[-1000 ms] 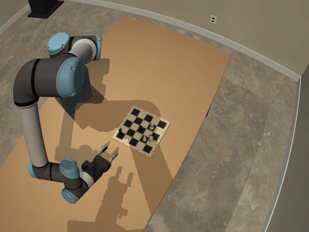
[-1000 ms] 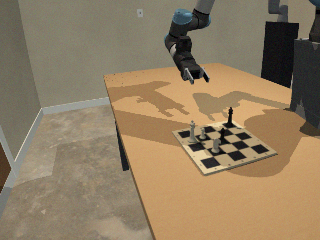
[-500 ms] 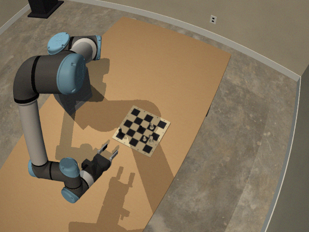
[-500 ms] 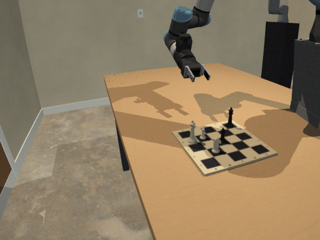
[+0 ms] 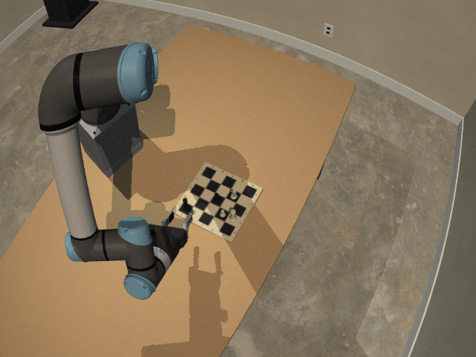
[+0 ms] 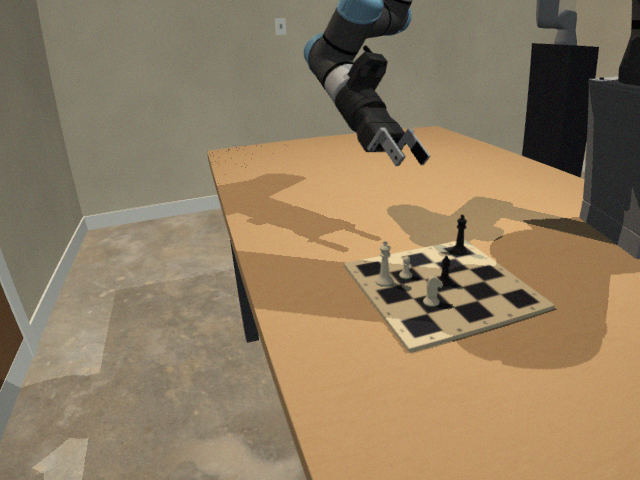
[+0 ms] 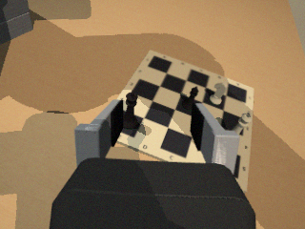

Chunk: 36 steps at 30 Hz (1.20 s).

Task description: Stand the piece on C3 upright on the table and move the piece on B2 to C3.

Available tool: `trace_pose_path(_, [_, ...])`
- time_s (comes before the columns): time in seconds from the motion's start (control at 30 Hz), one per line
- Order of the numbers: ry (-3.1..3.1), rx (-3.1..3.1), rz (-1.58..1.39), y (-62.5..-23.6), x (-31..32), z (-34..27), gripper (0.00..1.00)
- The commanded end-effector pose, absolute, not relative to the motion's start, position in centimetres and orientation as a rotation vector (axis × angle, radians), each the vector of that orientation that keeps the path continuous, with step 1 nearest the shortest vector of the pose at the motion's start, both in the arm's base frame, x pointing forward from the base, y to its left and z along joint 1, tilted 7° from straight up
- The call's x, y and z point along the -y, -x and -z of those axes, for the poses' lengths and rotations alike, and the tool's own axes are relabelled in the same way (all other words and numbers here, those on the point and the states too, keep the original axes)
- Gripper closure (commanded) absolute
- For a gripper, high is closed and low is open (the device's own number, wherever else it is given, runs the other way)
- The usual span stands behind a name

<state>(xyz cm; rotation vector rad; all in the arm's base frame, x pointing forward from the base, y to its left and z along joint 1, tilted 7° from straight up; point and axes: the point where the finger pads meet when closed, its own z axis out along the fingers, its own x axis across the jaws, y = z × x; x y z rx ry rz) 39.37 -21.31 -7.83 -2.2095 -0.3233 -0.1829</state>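
Note:
A small chessboard [image 5: 220, 202] lies on the wooden table. A black piece [image 5: 217, 198] stands upright on its middle square; it also shows in the exterior view [image 6: 445, 268] and the wrist view [image 7: 193, 98]. Next to it stand a white knight [image 6: 432, 291], a white pawn [image 6: 406, 267] and a white king [image 6: 385, 264]. A black king [image 6: 460, 233] stands on a corner square. The edge letters are too small to read. My gripper [image 5: 177, 219] is open and empty, tilted in the air above the table beside the black king's corner [image 7: 131, 112]. It also shows in the exterior view [image 6: 408, 153].
The arm's grey base block [image 5: 111, 142] stands on the table behind the board. The table edge [image 6: 242, 289] runs close to the board's white king side. A dark pedestal [image 6: 558, 98] stands at the far right.

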Motion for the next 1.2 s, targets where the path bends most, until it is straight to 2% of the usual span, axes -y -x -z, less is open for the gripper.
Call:
trace_pose_path(0.0, [2.310,0.533,0.189,-39.8,19.6,7.7,0.00])
trace_pose_path(1.17, [2.460,1.772,0.119,-42.9,8.4,6.3,0.00])
